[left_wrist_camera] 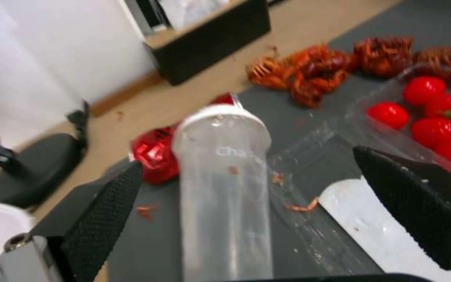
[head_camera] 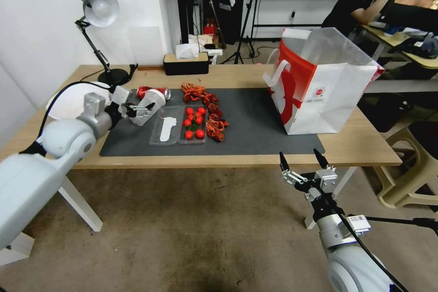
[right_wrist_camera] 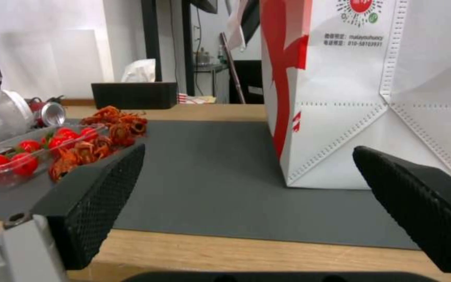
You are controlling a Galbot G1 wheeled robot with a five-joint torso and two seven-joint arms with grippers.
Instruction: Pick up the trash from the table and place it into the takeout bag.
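Head view. Left gripper [head_camera: 145,110] over the mat's [head_camera: 255,123] left end, jaws spread around the clear cup [head_camera: 148,104], which leans tilted there; contact not confirmed. Red can [head_camera: 150,91] just behind the cup, near the mat's back-left corner. Bag [head_camera: 319,86] upright at the mat's right end, mouth open. Clear tray [head_camera: 178,124] with tomatoes [head_camera: 194,122] at mat centre-left, crayfish shells [head_camera: 207,109] beside it. Right gripper [head_camera: 303,164] parked off the table's [head_camera: 365,146] front edge, jaws spread, holding nothing.

Left wrist view. Cup [left_wrist_camera: 224,188] centred between the two fingers [left_wrist_camera: 105,211], gaps on both sides: not yet gripped. Lid end pointing away, can [left_wrist_camera: 155,156] touching or just behind it. Judged light, thin-walled, smooth: likely to flex or slip under hard squeeze. Best hold judged mid-body, gentle closure; lid rim stiffer but narrower purchase.

Right wrist view. Fingers [right_wrist_camera: 100,196] wide apart, empty, level with the front edge. Bag [right_wrist_camera: 372,98] ahead on the mat [right_wrist_camera: 210,184]. Tomatoes [right_wrist_camera: 24,154] and shells [right_wrist_camera: 113,125] to one side.
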